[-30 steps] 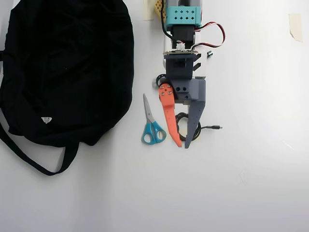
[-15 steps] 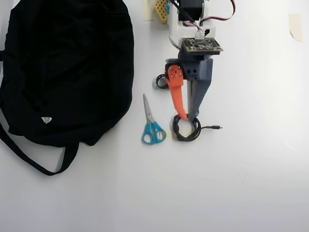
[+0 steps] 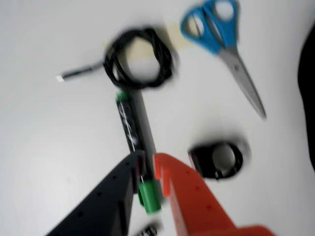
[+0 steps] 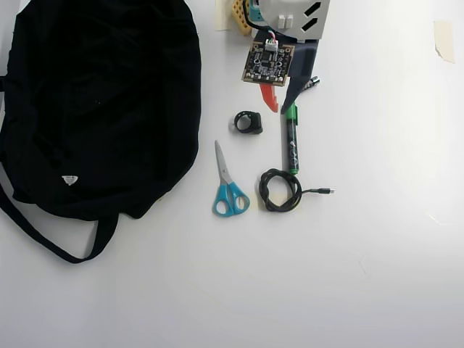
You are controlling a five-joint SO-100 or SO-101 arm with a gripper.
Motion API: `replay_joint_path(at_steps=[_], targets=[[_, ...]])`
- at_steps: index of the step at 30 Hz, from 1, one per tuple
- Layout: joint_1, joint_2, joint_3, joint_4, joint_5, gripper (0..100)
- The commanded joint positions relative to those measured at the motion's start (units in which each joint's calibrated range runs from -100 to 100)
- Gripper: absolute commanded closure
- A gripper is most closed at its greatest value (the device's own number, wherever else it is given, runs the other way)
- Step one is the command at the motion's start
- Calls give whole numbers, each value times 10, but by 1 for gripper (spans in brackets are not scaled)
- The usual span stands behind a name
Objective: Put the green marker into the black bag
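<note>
The green marker [image 4: 291, 141] lies on the white table, its black barrel running from the gripper down to the coiled cable. In the wrist view the marker [image 3: 132, 123] has its green cap between my two fingers. My gripper [image 4: 280, 107] sits at the marker's upper end, with the orange finger left of it and the dark finger over it. The gripper [image 3: 147, 161] is shut on nothing. The black bag [image 4: 101, 101] fills the left of the overhead view, well apart from the gripper, and shows as a dark edge [image 3: 307, 98] in the wrist view.
Blue-handled scissors [image 4: 228, 185] lie between bag and marker. A black coiled cable [image 4: 280, 191] touches the marker's lower end. A small black ring-like part [image 4: 248, 122] sits left of the gripper. Tape scraps [image 4: 444, 36] mark the table's top right.
The arm has drawn back toward the top of the overhead view, uncovering the marker. The fingertips moved from the cable coil up to the marker's cap end.
</note>
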Motion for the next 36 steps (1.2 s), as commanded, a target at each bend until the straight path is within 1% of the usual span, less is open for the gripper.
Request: replay_joint_path(at_steps=[1,6,18,28,36], targets=[[-4,-21,-9,39,0,98],[-4,-21,-6,86,0,98],[-21,-20,-5,136,-5,98],[-21,-19,-5,139,-1,98],[-69,-19,-4,139,1,98]])
